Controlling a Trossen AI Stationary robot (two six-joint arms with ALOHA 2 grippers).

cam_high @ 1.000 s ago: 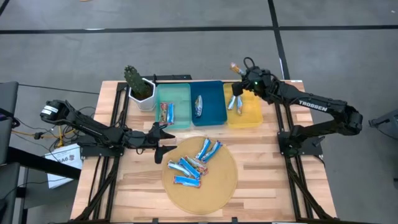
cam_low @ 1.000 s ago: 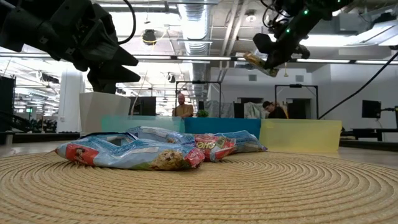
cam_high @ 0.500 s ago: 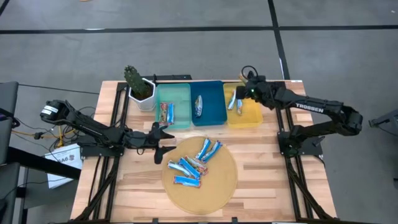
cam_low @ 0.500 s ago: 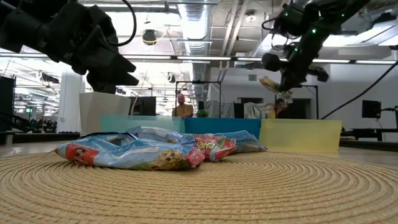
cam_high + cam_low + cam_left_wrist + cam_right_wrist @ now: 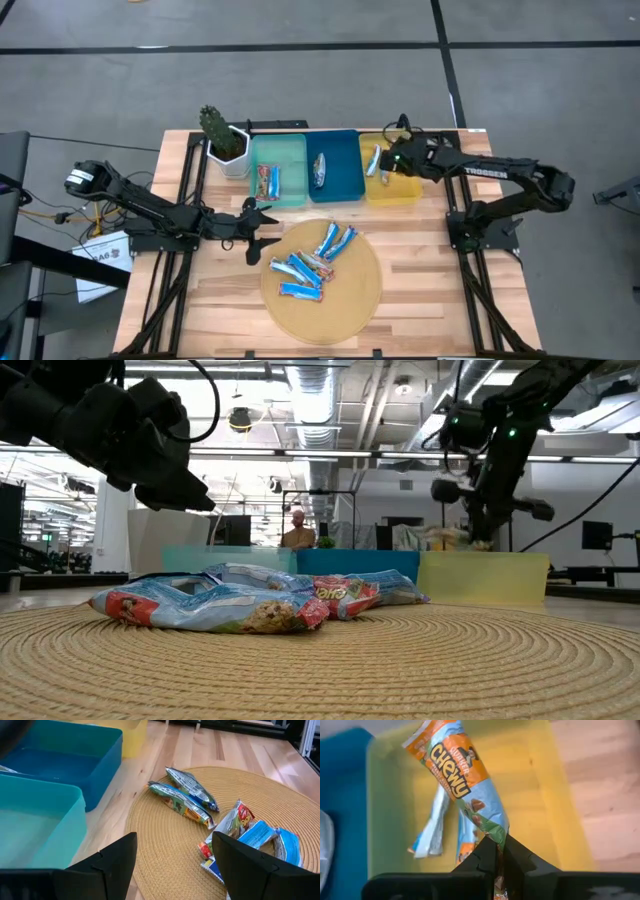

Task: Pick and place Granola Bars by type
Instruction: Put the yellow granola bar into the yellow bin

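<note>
Several blue-white granola bars (image 5: 312, 262) lie heaped on a round woven mat (image 5: 350, 300); they also show in the left wrist view (image 5: 190, 800). Two bars lie in the teal tray (image 5: 268, 182), and a silvery one lies in the blue tray (image 5: 318, 170). My right gripper (image 5: 392, 160) is over the yellow tray (image 5: 405, 188), shut on an orange-blue bar (image 5: 465, 780). Two more bars (image 5: 436, 825) lie on that tray's floor. My left gripper (image 5: 265, 222) is open and hovers at the mat's left edge, touching nothing. My right gripper pinches the orange-blue bar by one crimped end (image 5: 496, 834) between its two fingers (image 5: 485, 855). The bar sticks out ahead of the fingers along their line, over the inside of the yellow tray. In the low view it (image 5: 445, 540) sits about at the tray's rim.
A cactus in a white pot (image 5: 225, 145) stands left of the teal tray. The three trays sit side by side along the table's far edge. Bare wood lies right of the mat (image 5: 430, 270). People show in the room beyond (image 5: 295, 530).
My right gripper has carried the orange-blue bar from beyond the yellow tray's far edge toward the near edge and down. It now sits low over the tray's inside, still shut on the bar.
</note>
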